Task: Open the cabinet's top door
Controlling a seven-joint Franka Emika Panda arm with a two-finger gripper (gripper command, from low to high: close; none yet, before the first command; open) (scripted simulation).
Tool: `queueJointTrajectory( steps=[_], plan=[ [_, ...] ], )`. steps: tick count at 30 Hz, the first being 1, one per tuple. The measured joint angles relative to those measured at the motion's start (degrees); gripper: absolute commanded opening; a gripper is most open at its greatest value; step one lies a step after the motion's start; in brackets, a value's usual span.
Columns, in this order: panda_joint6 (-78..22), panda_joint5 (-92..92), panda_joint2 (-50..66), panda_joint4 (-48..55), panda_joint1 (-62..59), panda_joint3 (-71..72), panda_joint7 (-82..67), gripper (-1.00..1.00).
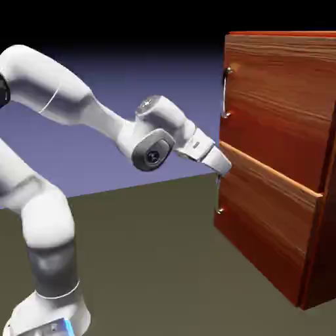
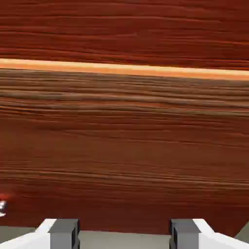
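The reddish-brown cabinet [image 1: 308,262] stands at the exterior view's right. Its top door [image 1: 275,85] is the upper panel, lying flush and shut, with a long silver bar handle [image 1: 226,92] on its left edge. My gripper [image 1: 224,168] hangs below that handle, at the seam where the lower panel [image 1: 262,210] begins. In the hand view, wood grain fills most of the picture, crossed by a bright orange line [image 2: 124,69]. My fingertips [image 2: 63,233] stand wide apart at the bottom edge. My gripper [image 2: 124,237] is open, with wood and a strip of grey below it showing between the fingers.
The lower panel's top edge juts out a little from the top door's face. Its short handle [image 1: 219,197] sits just under my gripper. The olive table [image 1: 164,262] runs from the robot's base to the cabinet.
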Motion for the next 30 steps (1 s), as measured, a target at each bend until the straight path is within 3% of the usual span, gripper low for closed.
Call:
queueJointTrajectory(
  steps=[30],
  plan=[
    [-14.6,74.8,-39.2,19.6,-44.9,40.0,-21.8,0.00]
  ],
)
